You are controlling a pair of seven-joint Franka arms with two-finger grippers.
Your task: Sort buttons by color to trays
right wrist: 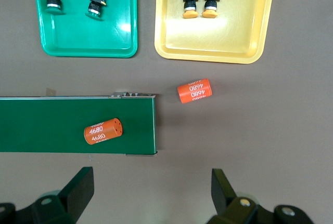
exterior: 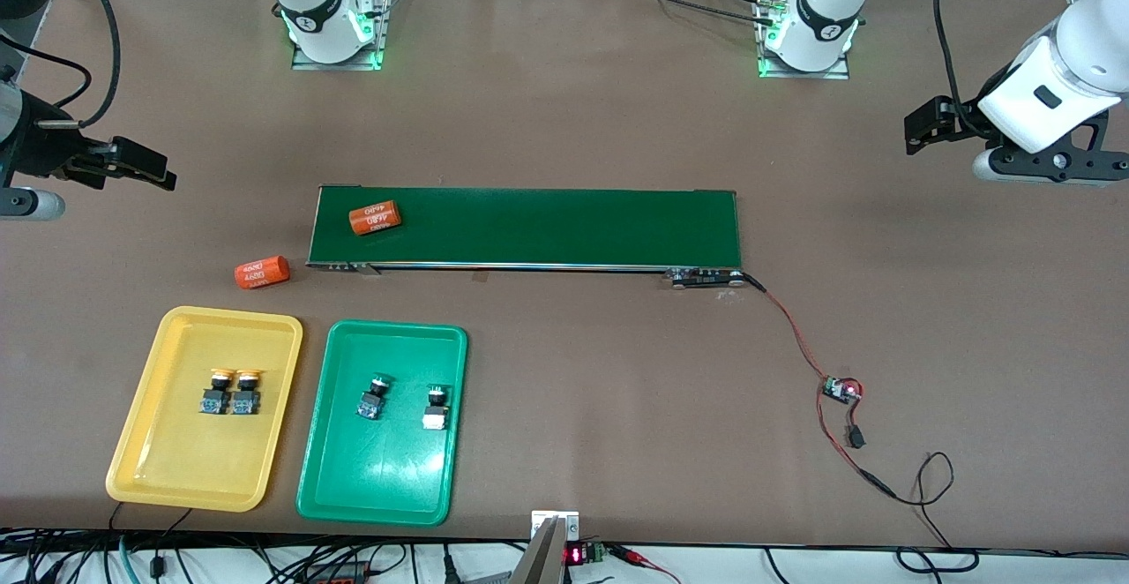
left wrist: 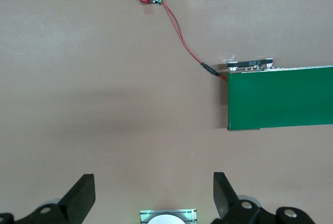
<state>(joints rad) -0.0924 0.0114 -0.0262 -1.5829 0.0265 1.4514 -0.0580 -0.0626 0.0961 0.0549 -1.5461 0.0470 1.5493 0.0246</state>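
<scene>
Brown matte table [exterior: 564, 108], evenly lit; cable clutter [exterior: 265, 557] along camera-side edge; green base lights.

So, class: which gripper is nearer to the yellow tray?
Right. The right gripper hangs open over the table at the yellow tray's end; the left gripper, also open, waits at the other end.

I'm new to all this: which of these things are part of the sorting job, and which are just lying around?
Job: yellow buttons in yellow tray; green buttons in green tray; left gripper and right gripper, both open, waiting.

Lying about: orange cylinders, conveyor belt, circuit board with wires.
</scene>
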